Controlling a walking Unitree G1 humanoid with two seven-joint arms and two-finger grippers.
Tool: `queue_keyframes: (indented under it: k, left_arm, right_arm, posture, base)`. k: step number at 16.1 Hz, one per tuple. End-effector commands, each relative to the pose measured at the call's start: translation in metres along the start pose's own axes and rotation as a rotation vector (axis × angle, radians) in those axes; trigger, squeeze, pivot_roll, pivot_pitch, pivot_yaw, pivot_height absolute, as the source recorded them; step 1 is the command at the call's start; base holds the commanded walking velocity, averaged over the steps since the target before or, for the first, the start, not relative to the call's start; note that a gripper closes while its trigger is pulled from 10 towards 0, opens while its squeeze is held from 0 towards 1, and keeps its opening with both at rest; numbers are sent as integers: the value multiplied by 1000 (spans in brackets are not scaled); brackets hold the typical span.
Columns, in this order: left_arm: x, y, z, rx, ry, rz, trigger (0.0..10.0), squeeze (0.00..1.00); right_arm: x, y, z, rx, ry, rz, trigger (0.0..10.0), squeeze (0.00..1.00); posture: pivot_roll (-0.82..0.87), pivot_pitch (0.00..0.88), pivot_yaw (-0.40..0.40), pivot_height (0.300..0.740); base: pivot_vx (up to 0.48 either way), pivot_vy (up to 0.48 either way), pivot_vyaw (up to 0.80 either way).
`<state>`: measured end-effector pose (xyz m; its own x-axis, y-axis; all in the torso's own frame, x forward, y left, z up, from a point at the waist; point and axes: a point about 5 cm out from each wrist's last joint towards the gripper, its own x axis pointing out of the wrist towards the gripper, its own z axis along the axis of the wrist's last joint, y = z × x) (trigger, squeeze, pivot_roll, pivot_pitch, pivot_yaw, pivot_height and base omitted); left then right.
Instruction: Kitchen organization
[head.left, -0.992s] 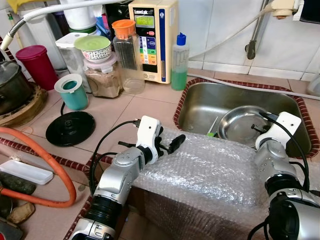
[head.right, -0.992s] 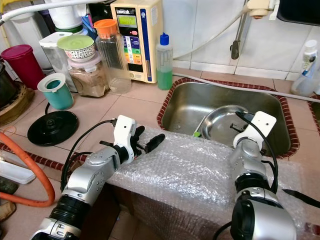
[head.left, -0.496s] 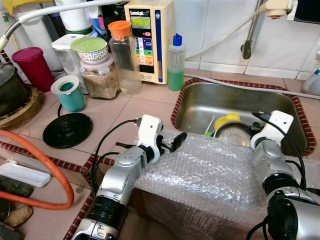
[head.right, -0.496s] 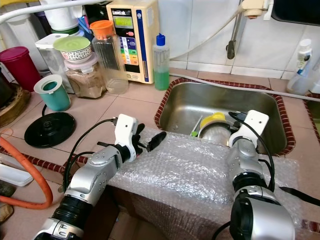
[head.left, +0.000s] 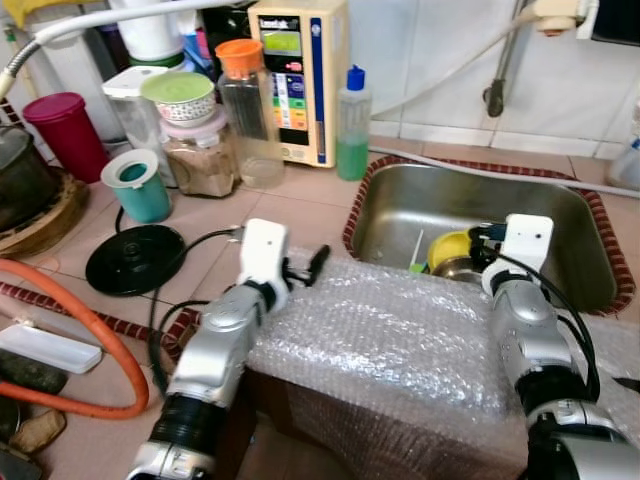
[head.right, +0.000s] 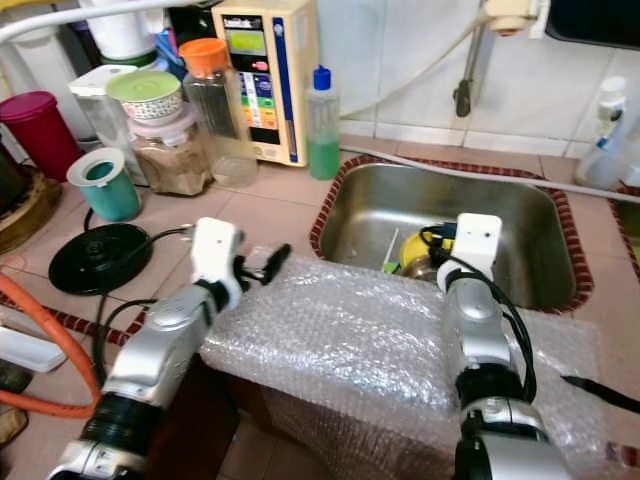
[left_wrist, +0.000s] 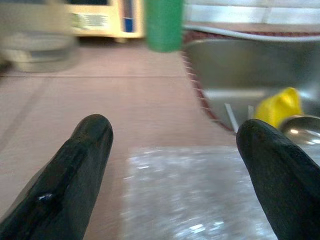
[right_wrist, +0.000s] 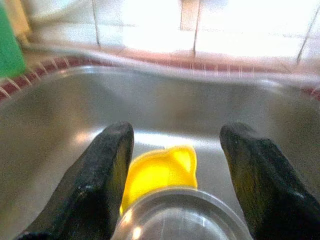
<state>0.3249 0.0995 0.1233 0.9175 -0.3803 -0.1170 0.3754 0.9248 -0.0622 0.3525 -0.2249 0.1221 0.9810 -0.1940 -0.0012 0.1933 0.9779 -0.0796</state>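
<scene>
My left gripper (head.left: 316, 264) is open above the far left corner of a bubble-wrap sheet (head.left: 390, 340) that covers the counter's front edge. Its two black fingers (left_wrist: 82, 150) stand wide apart with nothing between them. My right gripper (right_wrist: 175, 150) is open too, reaching over the near rim of the steel sink (head.left: 565, 215). Just ahead of it in the sink lie a yellow plastic thing (right_wrist: 162, 172) and a steel bowl (right_wrist: 182, 217). The yellow thing (head.left: 450, 247) rests against the bowl's far side.
A green soap bottle (head.left: 353, 125), a water machine (head.left: 297, 80), an orange-lidded jar (head.left: 248, 100) and food containers (head.left: 200, 150) line the back wall. A teal cup (head.left: 138, 185), a black kettle base (head.left: 135, 258) and an orange hose (head.left: 95, 325) lie to the left.
My left gripper has moved left and slightly back along the bubble wrap. The right gripper has swung left over the sink, closer to the yellow thing and the bowl.
</scene>
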Motion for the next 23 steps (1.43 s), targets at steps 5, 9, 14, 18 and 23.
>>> queue_keyframes:
  k: [5,9,14,18,23]
  left_arm:
    - [-24,25,-2,25,-18,150,10000,0]
    - [-38,23,-3,32,-41,155,10000,0]
    - [-48,11,-3,66,-69,100,10000,0]
    - [-53,11,-3,65,-94,101,10000,0]
    - [-54,10,-5,27,-76,140,10000,0]
  right_arm:
    - [-27,-13,32,-113,-173,28,10000,1000]
    - [-59,-18,37,-172,-208,44,10000,1000]
    - [-98,-1,38,-197,-194,118,10000,529]
    - [-105,1,40,-182,-157,58,10000,0]
    - [-106,5,40,-131,-109,41,10000,0]
  posture:
    - [-15,0,80,740]
    - [-26,0,99,740]
    - [-33,0,122,740]
    - [-34,0,113,740]
    - [-32,0,91,740]
  base:
    - [0,0,0]
    - [0,0,0]
    - [0,0,0]
    - [0,0,-363]
    - [0,0,-724]
